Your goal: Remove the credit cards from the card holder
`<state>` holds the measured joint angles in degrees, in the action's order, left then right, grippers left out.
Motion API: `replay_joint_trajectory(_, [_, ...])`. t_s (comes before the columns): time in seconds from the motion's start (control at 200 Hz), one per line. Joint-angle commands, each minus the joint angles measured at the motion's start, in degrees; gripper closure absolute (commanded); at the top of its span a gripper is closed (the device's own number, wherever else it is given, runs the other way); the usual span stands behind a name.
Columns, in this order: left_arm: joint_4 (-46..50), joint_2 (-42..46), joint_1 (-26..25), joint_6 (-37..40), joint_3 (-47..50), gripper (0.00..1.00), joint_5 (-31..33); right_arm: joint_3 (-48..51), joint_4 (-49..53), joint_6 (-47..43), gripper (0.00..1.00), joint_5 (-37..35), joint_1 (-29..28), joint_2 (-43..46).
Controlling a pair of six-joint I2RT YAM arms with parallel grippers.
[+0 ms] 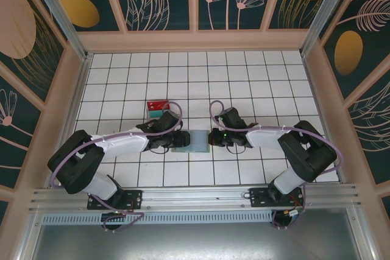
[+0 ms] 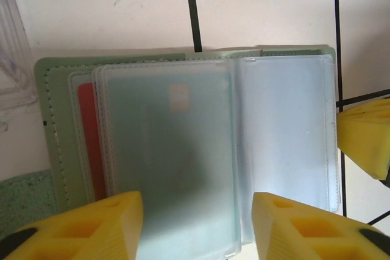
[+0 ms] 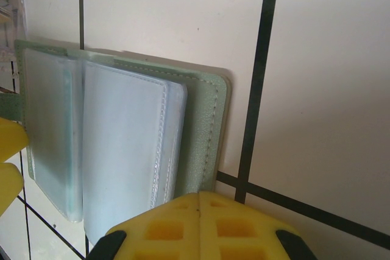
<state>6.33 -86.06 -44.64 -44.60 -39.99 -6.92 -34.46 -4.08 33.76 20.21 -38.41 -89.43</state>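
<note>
Left wrist: left hand (image 2: 196,226) hangs apart over card holder (image 2: 170,144); right hand (image 3: 198,211) together.

From above, my wrists overlap both side edges of the holder (image 1: 190,140), and its pockets are too small to read there. The tray (image 1: 158,109), toward the table's far edge, is half covered by my left arm; I cannot count its cards.

In my left wrist view the holder's near edge runs off the bottom, behind my left fingers (image 2: 91,226). The red card (image 2: 85,132) shows as one strip, the rest under frosted sleeves (image 2: 286,132). The teal card (image 2: 164,150) is only a blur through plastic.

My right fingers (image 3: 164,232) hide a corner of the holder's cover.
</note>
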Motion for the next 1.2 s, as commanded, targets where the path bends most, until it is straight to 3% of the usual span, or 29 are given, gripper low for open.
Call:
replay_joint_trajectory(0.0, [1.4,0.5,-0.1,1.0,-0.5,0.53,0.9,-0.5,5.0,-0.3,1.00,-1.6,-0.8,-0.1])
replay_joint_trajectory(0.395, [1.2,0.5,-0.2,1.0,-1.3,0.58,0.2,-5.7,8.0,-1.9,1.00,-2.0,-2.0,2.4])
replay_joint_trajectory(0.571, [1.2,-0.9,-0.2,1.5,-2.0,0.68,-0.6,-4.8,6.7,-1.7,1.00,-0.5,-2.4,-0.9])
replay_joint_trajectory(1.196, [-1.2,-4.0,-0.2,0.6,-0.4,0.72,-3.9,-9.0,5.6,-2.7,1.00,1.9,-4.7,-6.5])
